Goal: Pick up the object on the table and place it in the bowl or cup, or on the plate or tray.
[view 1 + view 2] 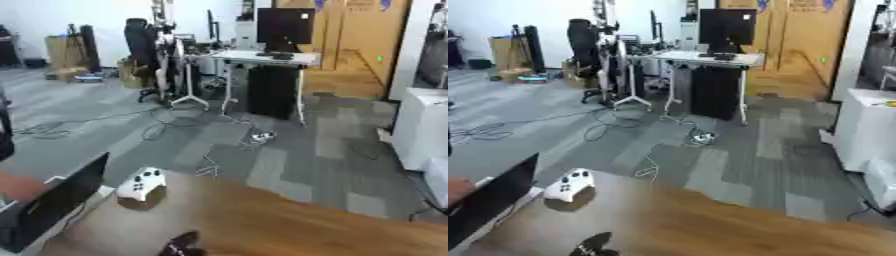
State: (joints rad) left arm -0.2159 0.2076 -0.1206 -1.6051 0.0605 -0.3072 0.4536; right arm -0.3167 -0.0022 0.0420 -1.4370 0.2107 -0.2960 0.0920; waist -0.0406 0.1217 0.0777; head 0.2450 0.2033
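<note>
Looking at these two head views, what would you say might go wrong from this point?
1. The head is aimed out at the office floor, and no bowl, cup, plate or tray shows on the wooden table, so any reach would be unguided.
2. The white controller sits near the table's far edge; a sweeping arm might knock it off.
3. A dark part, possibly a hand, barely shows at the bottom edge, so its pose can't be checked.

A white game controller (142, 184) sits at the far edge of a wooden table (289, 225). Beyond, cables (166, 125) trail across grey carpet toward a desk (262, 57) holding a dark monitor (284, 25).
</note>
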